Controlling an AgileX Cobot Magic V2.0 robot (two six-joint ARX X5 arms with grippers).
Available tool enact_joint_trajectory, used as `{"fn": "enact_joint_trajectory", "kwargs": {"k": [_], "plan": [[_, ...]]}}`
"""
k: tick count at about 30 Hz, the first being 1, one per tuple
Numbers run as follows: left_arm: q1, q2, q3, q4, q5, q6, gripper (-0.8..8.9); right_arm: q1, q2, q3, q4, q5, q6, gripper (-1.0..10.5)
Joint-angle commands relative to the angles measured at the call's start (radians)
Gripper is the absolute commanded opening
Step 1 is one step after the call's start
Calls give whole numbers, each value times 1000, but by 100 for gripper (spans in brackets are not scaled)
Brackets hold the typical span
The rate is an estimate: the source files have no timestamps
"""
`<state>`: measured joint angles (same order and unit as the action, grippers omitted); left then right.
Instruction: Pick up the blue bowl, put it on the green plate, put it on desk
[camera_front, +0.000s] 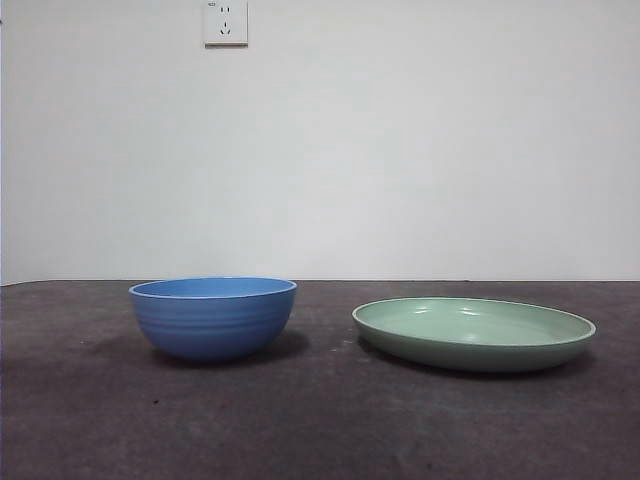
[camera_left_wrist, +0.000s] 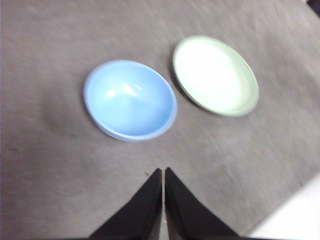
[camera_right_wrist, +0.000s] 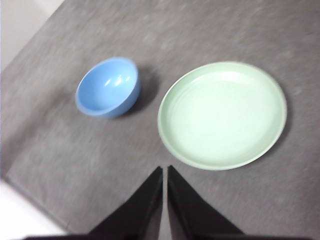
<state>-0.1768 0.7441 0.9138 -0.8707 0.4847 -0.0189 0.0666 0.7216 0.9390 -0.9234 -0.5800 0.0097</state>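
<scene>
While tool (camera_left_wrist: 163, 172) hovers, blue bowl (camera_left_wrist: 130, 100) beyond (untouched)

Blurred by motion in both wrist views: soft rim on the round glossy medium-blue bowl (camera_left_wrist: 130, 100), smeared edge on the wide shallow pale-green plate (camera_left_wrist: 215, 75), streaked grain across the dark grey-brown matte desk (camera_left_wrist: 45, 165). Washed out to near white inside the plate in the left wrist view, no surface detail readable. Cut off at the bottom edge: the black left gripper (camera_left_wrist: 163, 172) and the black right gripper (camera_right_wrist: 165, 170), only the tapering tips in frame. Cropped at the top of the front view: the white wall socket (camera_front: 225, 22). Hidden from the low front camera: the bowl's interior.
</scene>
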Motion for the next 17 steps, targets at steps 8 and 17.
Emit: {"fn": "enact_joint_trajectory", "kwargs": {"k": [8, 17], "plan": [[-81, 15, 24, -5, 43, 45, 9, 95, 16, 30, -138, 6, -123, 9], [-81, 15, 24, -5, 43, 40, 200, 98, 16, 30, -133, 4, -97, 235]]}}
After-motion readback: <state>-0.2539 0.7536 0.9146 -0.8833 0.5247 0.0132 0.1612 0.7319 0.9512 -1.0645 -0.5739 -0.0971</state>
